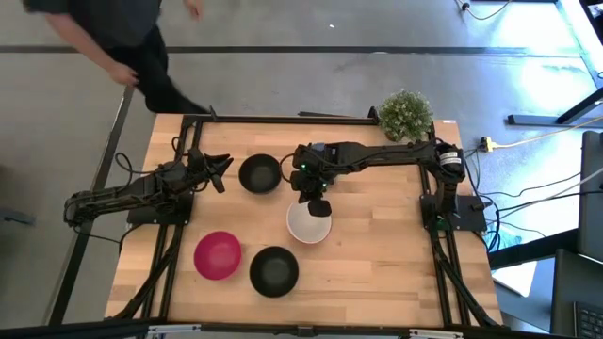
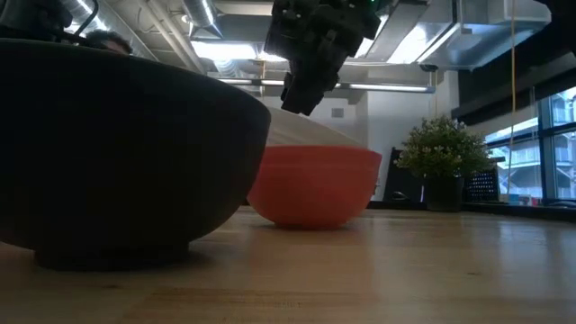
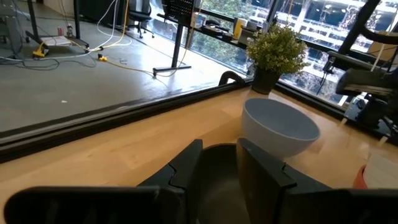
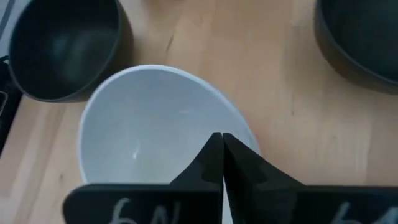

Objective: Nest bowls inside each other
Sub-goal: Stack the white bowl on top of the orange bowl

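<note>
Nearest my low camera sits a black bowl (image 2: 126, 153). Right gripper (image 1: 319, 207) hovers shut and empty above the white bowl at centre frame; left gripper (image 1: 219, 169), jaws spread, waits at left.

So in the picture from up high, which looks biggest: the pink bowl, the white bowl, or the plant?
1. Potted plant, its leaves spread widest.
2. Pink bowl and white bowl look about alike; the right end effector covers part of the white rim, so no ranking.
</note>
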You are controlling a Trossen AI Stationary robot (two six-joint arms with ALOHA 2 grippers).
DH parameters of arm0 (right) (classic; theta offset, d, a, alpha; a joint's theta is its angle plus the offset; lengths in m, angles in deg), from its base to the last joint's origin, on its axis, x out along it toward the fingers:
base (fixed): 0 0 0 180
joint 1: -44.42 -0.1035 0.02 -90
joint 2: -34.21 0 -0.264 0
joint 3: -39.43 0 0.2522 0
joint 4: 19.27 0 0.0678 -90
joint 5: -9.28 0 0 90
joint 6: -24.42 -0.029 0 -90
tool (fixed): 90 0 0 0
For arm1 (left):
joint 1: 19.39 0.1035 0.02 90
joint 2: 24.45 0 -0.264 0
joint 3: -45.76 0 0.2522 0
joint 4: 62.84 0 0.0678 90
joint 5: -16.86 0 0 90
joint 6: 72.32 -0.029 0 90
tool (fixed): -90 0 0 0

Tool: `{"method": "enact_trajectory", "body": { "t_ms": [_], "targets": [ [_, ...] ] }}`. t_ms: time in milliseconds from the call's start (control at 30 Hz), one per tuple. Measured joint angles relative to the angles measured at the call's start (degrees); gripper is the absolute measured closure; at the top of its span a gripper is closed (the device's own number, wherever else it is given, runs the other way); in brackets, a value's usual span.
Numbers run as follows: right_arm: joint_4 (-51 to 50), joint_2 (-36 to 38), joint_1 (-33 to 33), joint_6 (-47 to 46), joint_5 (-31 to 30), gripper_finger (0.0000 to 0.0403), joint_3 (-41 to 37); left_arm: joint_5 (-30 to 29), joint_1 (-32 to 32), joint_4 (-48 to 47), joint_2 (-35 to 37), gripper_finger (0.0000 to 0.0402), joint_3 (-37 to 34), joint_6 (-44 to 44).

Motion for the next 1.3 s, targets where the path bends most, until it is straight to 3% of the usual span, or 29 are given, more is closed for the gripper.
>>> {"method": "enact_trajectory", "body": {
  "t_ms": [1300],
  "targets": [
    [5.7, -5.0, -1.2, -1.0, 4.5, 0.0402, 2.8, -0.3, 0.0, 0.0, 0.0, 0.0308, 0.0, 0.0]
  ]
}}
